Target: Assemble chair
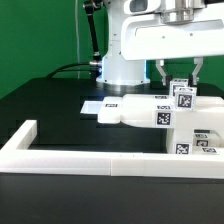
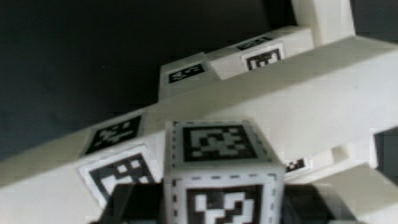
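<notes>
Gripper (image 1: 181, 82) first: you have its two fingers drawn in tight on a small tagged white post (image 1: 184, 97), the fingertips on opposite flanks near its top. In the wrist view that post (image 2: 217, 170) fills the space right beneath the gripper, a tag on each face you can see, so the hold looks square and not skewed.

Treat this piece as light, rigid plastic. It will not flex or crush under the fingers, but the matte faces are smooth and the tags smoother, so judge it liable to twist if you push sideways against resistance. The flat opposite flanks are the right place to hold, high enough to leave the lower end free for seating.

Just below and around the post sits the rest of the chair: a long white piece (image 1: 135, 113) held up off the bench, beside the gripper toward the exterior view's left, and further tagged pieces (image 1: 205, 140) a little nearer the camera than the gripper. Whether the post is already touching the piece under it, you cannot tell from either view. In the wrist view a long white tagged beam (image 2: 214, 95) runs diagonally just beyond the post.

Farther out, the marker board (image 1: 98, 105) lies flat past the long piece, and a low white border wall (image 1: 60, 150) fences the black bench (image 1: 40, 100) well apart from the gripper.
</notes>
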Motion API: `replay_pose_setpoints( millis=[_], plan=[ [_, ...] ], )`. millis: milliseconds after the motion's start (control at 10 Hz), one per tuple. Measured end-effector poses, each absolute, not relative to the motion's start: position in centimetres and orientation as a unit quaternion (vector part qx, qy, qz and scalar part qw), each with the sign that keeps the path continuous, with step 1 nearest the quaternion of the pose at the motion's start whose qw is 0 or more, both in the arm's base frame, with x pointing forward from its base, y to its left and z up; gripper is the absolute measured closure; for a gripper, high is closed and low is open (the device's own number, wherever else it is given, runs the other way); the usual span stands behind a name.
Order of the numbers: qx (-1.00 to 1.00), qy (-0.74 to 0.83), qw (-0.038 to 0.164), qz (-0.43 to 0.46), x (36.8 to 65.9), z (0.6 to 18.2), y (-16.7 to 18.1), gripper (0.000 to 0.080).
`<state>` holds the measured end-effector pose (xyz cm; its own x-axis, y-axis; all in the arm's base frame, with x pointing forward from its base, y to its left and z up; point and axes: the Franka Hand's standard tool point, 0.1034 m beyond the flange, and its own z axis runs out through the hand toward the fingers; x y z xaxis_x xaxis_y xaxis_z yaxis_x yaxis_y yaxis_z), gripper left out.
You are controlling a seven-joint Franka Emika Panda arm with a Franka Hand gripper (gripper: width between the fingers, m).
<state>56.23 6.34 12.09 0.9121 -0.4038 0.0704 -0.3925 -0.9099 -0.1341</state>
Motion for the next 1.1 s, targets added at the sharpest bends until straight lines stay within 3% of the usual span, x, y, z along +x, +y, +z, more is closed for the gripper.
replay_pose_setpoints(
  millis=[1100],
  plan=[
    [-0.737,0.669,0.093,-0.019,56.43,11.95,6.99,0.0511]
  ],
)
